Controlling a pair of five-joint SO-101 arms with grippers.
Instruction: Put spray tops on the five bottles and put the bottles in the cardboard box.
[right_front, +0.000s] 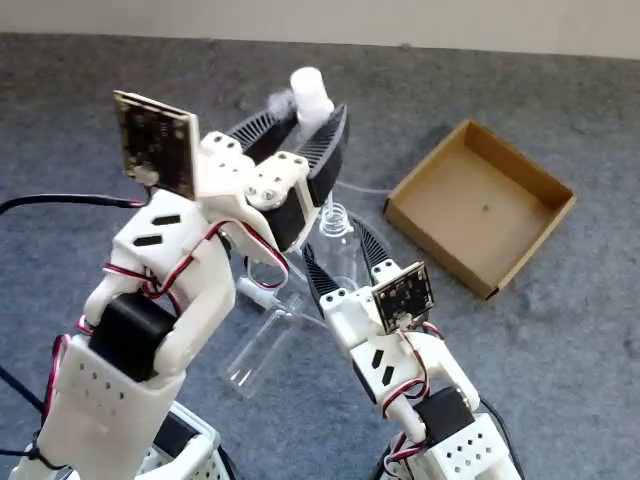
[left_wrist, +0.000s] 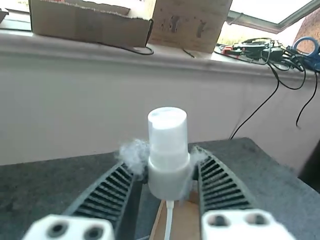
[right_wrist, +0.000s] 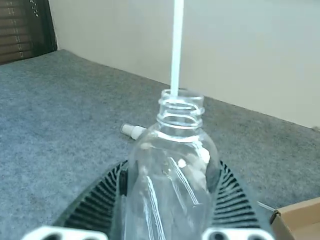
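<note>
The bench (right_front: 560, 350) under me is covered in grey, carpet-like cloth. Behind it runs a pale wall (left_wrist: 75, 100) with a sill (left_wrist: 100, 42) carrying boxes and a tangle of cables, and slatted blinds (right_wrist: 25, 30) hang in one corner of the room.

My left jaws are pinching the spray top (left_wrist: 167, 150) by its collar, one on each side, with tufts of white fluff (left_wrist: 132, 152) where they touch it. The spray top stands upright with its cap up and its long axis vertical. Its white tube (right_wrist: 175, 45) hangs straight down to the open mouth of the bottle (right_wrist: 172, 165). I cannot tell how far in the tube goes.

My right jaws are closed around that clear bottle at its body. It stands upright with its neck up, on the same vertical line as the spray top (right_front: 310, 95) above it.

My left arm (right_front: 170, 290) is raised high and bent at the wrist, so its jaws hang above the bottle (right_front: 340, 250). My right arm (right_front: 400, 350) sits lower and stretches forward over the bench.

A second clear bottle (right_front: 262, 345) lies on its side between my two arms. A small white piece (right_wrist: 132, 130) lies on the cloth beyond the held bottle. The cardboard box (right_front: 480, 205) sits open near my right arm, apart from both jaws.
</note>
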